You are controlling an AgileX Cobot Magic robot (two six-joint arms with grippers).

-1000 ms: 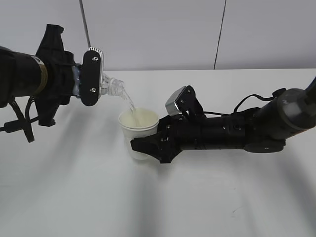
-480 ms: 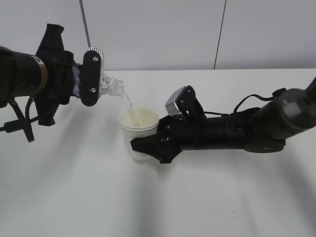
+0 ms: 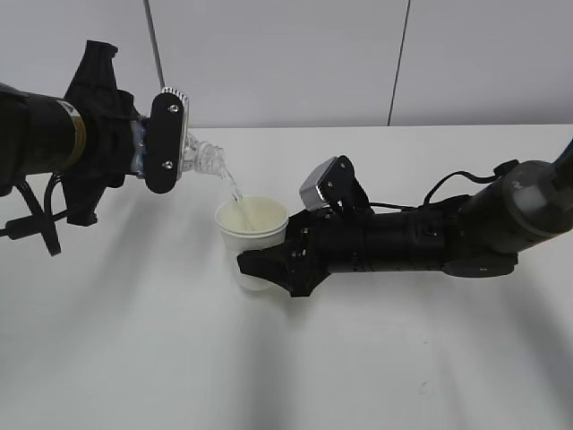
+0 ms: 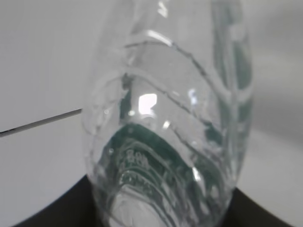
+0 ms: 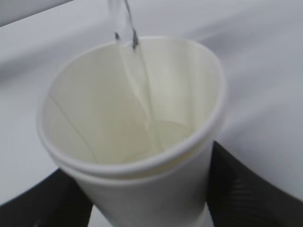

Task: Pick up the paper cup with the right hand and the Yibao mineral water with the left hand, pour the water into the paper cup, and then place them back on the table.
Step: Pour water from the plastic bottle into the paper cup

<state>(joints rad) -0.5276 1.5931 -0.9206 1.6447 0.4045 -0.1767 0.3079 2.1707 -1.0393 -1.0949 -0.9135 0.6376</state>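
Note:
My left gripper [image 3: 166, 141] is shut on the Yibao mineral water bottle [image 3: 201, 158] and holds it tipped, neck down to the right. A thin stream of water [image 3: 235, 188] runs from the neck into the paper cup [image 3: 252, 235]. The bottle fills the left wrist view [image 4: 165, 132], clear and ribbed with its dark green label. My right gripper [image 3: 260, 267] is shut on the paper cup, its fingers [image 5: 236, 184] on both sides. In the right wrist view the cup [image 5: 142, 156] is upright with water pooling at its bottom.
The white table [image 3: 358, 358] spreads all round. A grey wall with two dark vertical seams stands behind. A black cable [image 3: 457, 184] loops over the right arm.
The stream of water has thinned slightly. Neither arm, the bottle nor the cup has visibly moved.

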